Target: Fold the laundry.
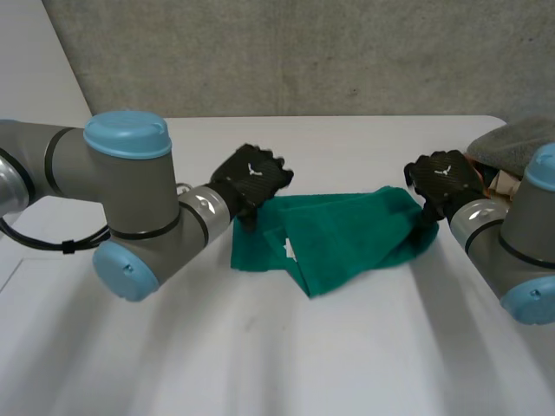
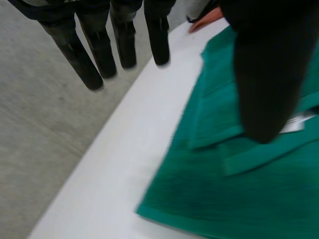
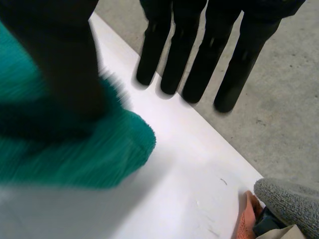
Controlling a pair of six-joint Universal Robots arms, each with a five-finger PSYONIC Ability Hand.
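Observation:
A green towel [image 1: 338, 238] lies rumpled and partly folded on the white table [image 1: 260, 347], with a white tag [image 1: 290, 251] near its middle. My left hand [image 1: 253, 178] is at the towel's far left corner. In the left wrist view its fingers [image 2: 119, 45] are straight and off the cloth, while its thumb [image 2: 264, 74] hovers over the towel [image 2: 249, 189] near the tag [image 2: 294, 124]. My right hand [image 1: 442, 180] is at the towel's right edge, which bulges up there. Its fingers [image 3: 199, 59] are straight and free, and its thumb [image 3: 60, 59] rests against the towel [image 3: 75, 159].
A pile of other laundry sits at the table's far right corner: a grey cloth [image 1: 512, 143] with an orange piece [image 3: 246, 219] under it. The table's far edge runs just beyond both hands, with concrete floor [image 3: 279, 114] behind it.

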